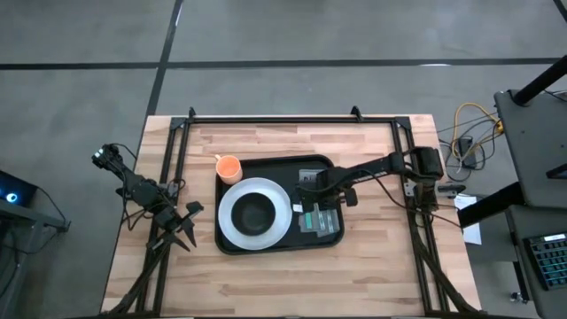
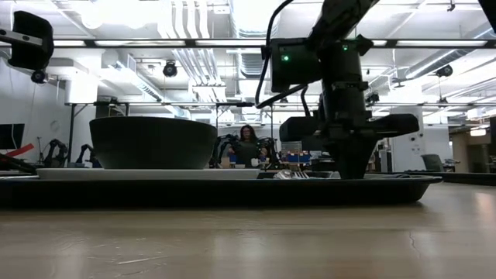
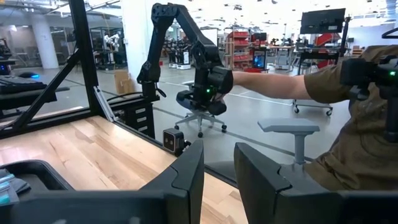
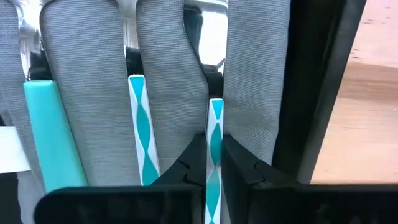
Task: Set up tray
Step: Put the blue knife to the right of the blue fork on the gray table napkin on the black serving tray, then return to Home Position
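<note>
The black tray point(image 1: 266, 167) lies mid-table. On it stands a white plate point(image 1: 229, 232) with a dark bowl point(image 1: 254, 213) in it. At the tray's right end a grey napkin point(image 4: 168, 74) holds three pieces of cutlery: one with a plain teal handle point(image 4: 53, 134) and two with teal-and-white handles point(image 4: 143, 127). An orange cup point(image 1: 229, 167) stands at the tray's far left corner; on the tray or just off it, I cannot tell. My right gripper point(image 4: 214, 165) points down over the napkin, shut on a handle. My left gripper point(image 3: 217, 177) waits open at the table's left side point(image 1: 182, 226). My right gripper pinches the teal-and-white cutlery handle point(image 4: 215, 124) nearest the tray's rim between its two fingers point(image 4: 193, 158), coming from above and pointing down point(image 2: 353, 163). The fingers lie across the handle. The piece lies flat on the grey napkin, its metal end in plain view on top.
The tray's raised rim point(image 4: 317, 93) runs close beside the held handle, with bare wood beyond it. A black frame point(image 1: 283, 118) runs along the table's far edge and sides. A person's arm and sleeve point(image 3: 323, 84) show in the left wrist view, beyond the table.
</note>
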### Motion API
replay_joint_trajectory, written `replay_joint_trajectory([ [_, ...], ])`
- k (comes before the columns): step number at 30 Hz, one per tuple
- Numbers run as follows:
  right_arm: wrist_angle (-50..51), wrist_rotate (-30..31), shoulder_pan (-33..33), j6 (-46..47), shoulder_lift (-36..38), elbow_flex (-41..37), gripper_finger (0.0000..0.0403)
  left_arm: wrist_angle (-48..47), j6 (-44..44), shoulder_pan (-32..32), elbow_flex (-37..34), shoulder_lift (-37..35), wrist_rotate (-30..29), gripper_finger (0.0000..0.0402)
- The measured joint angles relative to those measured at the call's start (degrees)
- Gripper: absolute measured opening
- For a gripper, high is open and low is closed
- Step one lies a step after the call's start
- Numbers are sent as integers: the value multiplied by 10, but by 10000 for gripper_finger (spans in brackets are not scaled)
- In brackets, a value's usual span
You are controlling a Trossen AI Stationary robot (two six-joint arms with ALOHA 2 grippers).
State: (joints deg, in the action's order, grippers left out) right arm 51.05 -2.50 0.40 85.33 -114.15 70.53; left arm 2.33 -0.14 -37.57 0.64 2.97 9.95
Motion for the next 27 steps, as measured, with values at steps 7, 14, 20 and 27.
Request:
replay_joint_trajectory([
  [7,2,23,1,15,26,-4,61,0,0,0,0,0,0,71],
  [14,11,45,-1,19,55,-7,95,0,0,0,0,0,0,71],
  [20,15,44,-1,7,76,-7,91,0,0,0,0,0,0,71],
  [27,10,38,3,-5,109,4,77,0,0,0,0,0,0,71],
])
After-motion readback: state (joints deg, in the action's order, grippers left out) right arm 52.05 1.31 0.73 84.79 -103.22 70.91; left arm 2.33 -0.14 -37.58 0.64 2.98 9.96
